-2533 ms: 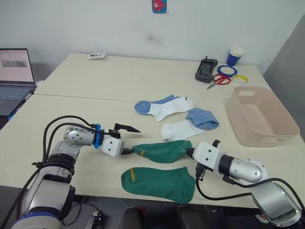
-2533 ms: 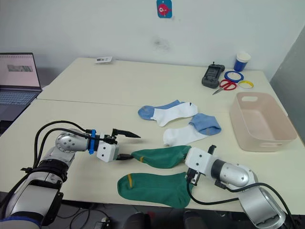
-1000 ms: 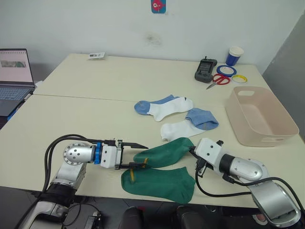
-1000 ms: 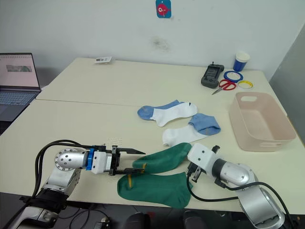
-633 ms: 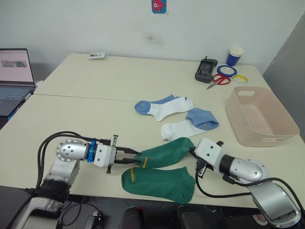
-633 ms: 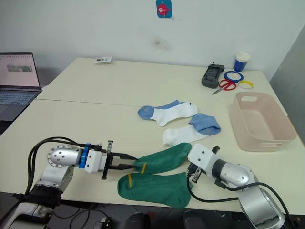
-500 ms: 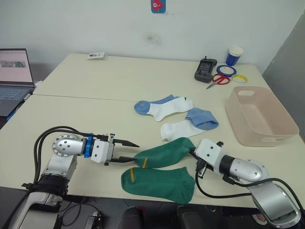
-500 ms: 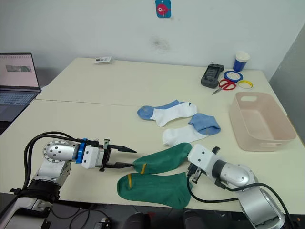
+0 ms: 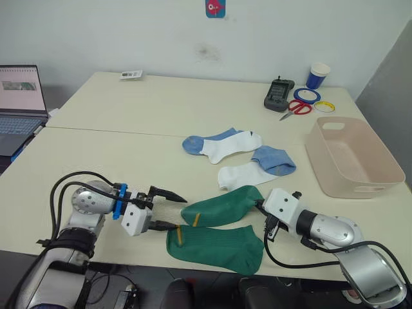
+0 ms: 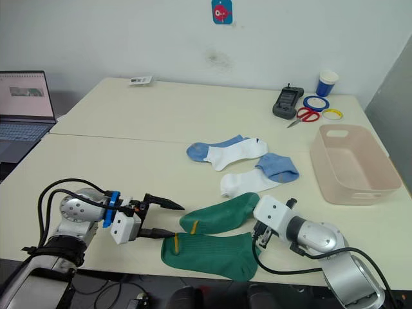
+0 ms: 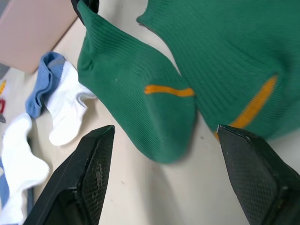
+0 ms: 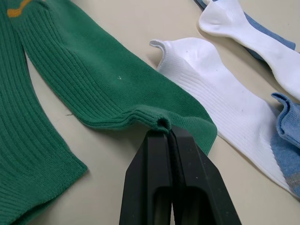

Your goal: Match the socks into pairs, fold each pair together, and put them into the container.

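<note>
Step in hand, as I read it: laying the upper dark green ribbed knit sock (image 9: 222,206) over its mate, the lower dark green ribbed sock (image 9: 215,243), so the pair can be folded. R two-finger black gripper (image 12: 168,136) has its fingers pressed together, pinching a small ridge of the upper sock's cuff end; L two-finger black gripper (image 9: 168,209) is spread wide, holding nothing, fingertips just beside the toe end of that sock. To do it well: L should close on the toe end only, w/o catching the lower sock, which touches it there; then both ends go up together and down w/ the yellow-orange stripes aligned, cuff over cuff. Knit is soft and stretchy, so uneven pull will likely skew it; R pinch is thin and could slip. Both green socks lie near the front edge of the pale cream desk (image 9: 129,109), the lower one closest to that edge. Two white socks and two light-blue ones, smooth fine knit, lie overlapped toward the desk's middle: one (image 9: 222,143) of each further back, the others (image 9: 254,168) just behind the green pair. Pale pink rectangular plastic tub (image 9: 351,158), rigid, rounded corners, flared walls, slot handles, sits empty at the right edge. Nothing folded or binned yet
</note>
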{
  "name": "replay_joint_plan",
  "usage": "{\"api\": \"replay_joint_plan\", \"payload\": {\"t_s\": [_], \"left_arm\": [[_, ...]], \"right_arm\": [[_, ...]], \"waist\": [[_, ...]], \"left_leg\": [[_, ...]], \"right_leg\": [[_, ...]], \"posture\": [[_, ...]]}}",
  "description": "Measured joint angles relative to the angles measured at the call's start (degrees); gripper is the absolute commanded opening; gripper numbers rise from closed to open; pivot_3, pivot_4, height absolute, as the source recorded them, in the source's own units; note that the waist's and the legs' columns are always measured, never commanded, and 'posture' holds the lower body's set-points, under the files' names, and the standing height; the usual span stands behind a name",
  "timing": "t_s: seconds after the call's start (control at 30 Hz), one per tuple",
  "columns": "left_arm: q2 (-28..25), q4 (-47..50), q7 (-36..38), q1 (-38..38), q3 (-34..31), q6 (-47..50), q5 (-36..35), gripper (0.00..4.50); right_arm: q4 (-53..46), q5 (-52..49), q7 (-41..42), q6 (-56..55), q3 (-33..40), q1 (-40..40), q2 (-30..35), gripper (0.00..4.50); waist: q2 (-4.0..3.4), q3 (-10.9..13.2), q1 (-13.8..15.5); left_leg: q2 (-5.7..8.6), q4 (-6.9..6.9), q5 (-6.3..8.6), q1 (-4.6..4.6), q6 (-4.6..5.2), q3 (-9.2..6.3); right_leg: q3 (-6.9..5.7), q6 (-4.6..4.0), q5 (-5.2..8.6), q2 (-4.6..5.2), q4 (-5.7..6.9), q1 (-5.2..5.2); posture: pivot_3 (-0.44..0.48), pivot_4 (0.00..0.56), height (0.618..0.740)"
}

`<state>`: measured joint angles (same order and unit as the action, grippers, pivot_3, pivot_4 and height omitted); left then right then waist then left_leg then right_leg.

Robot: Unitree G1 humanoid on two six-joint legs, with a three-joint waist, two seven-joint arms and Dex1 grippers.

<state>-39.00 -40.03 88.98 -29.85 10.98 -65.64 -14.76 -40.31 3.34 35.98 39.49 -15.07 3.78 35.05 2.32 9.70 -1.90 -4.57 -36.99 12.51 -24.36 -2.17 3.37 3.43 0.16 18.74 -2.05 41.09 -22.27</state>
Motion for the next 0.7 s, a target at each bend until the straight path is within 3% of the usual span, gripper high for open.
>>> {"api": "replay_joint_plan", "payload": {"t_s": [0.33,0.7], "left_arm": [[0.9,-1.8,-5.5,-0.4,2.4,-3.1,2.8,3.61],[-3.1,-5.7,-6.7,-2.7,2.6,-5.7,2.2,3.61]], "right_arm": [[0.0,0.0,-0.1,0.0,-0.3,0.0,0.0,0.0],[0.0,0.0,-0.3,0.0,-0.3,0.0,0.0,0.0]], "waist": [[0.0,0.0,-0.1],[0.0,0.0,0.0]], "left_leg": [[-0.02,0.0,0.0,0.0,0.0,-0.01],[-0.03,0.0,0.0,0.01,0.0,0.01]], "right_leg": [[-0.02,0.0,0.0,-0.07,0.02,0.0],[-0.02,0.0,0.0,-0.05,0.01,0.0]], "posture": [[0.0,0.15,0.725],[0.0,0.15,0.725]]}}
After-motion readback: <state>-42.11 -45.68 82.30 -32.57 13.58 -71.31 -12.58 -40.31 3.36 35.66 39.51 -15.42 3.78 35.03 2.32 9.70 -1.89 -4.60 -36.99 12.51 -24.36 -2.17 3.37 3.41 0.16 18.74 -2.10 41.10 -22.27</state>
